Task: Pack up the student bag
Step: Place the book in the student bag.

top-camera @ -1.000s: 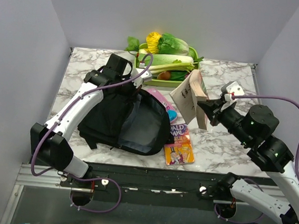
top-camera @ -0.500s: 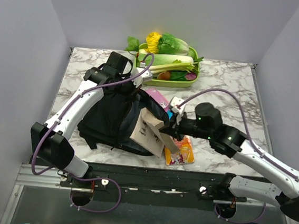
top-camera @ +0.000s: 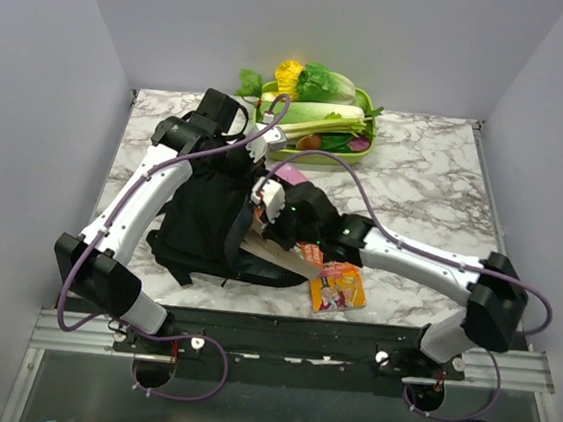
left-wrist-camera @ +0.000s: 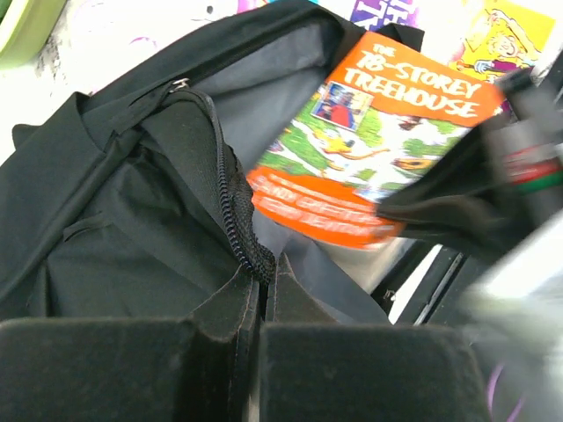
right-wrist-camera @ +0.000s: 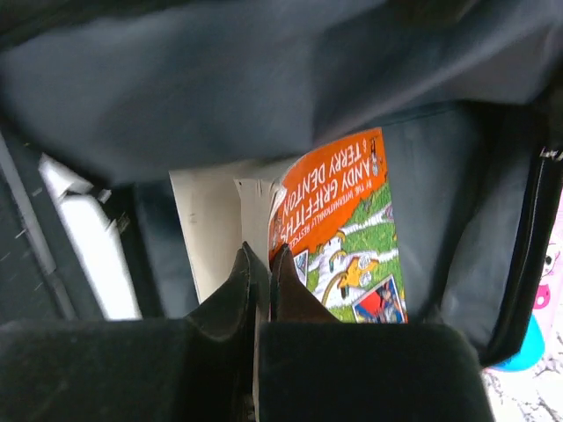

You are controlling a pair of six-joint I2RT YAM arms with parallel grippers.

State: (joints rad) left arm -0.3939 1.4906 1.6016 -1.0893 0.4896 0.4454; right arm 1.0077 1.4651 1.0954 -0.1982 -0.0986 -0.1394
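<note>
Two arms on the student bag (top-camera: 206, 214) right now! Bag's lying flat on the marble table (top-camera: 434, 186): black fabric, main compartment gaping, grey lining on show.

L tool (left-wrist-camera: 262, 268): fingers pinched narrow on the bag's zip edge at the far lip of the opening, w/ black fabric bunched between them. That lip's lifted, mouth held wide.

R tool (right-wrist-camera: 260, 264) is reaching into the mouth from the bag's open side, closed tight on the Treehouse book (left-wrist-camera: 352, 149). It grips the bk's edge, orange cover one side of the fingers, pale pages the other. From R wrist cam the bk sits against the grey lining w/ black bag fabric over it, so it's partway inside. In the top view a tan page block pokes out at the near corner of the bag's mouth, so it's not fully in.

Around the bag:
- Pink pencil case (top-camera: 290, 175) just beside the bag's far corner on the open side, mostly hidden under the R arm. Can't tell if it's touching the bag.
- Colourful paperback (top-camera: 337, 286) flat on the table just beside the bag's mouth, near side, top part hidden under the tan pages.
- Green tray (top-camera: 365, 151) of veg (top-camera: 319, 83) just beyond the bag's far edge, L arm's wrist beside it.
</note>
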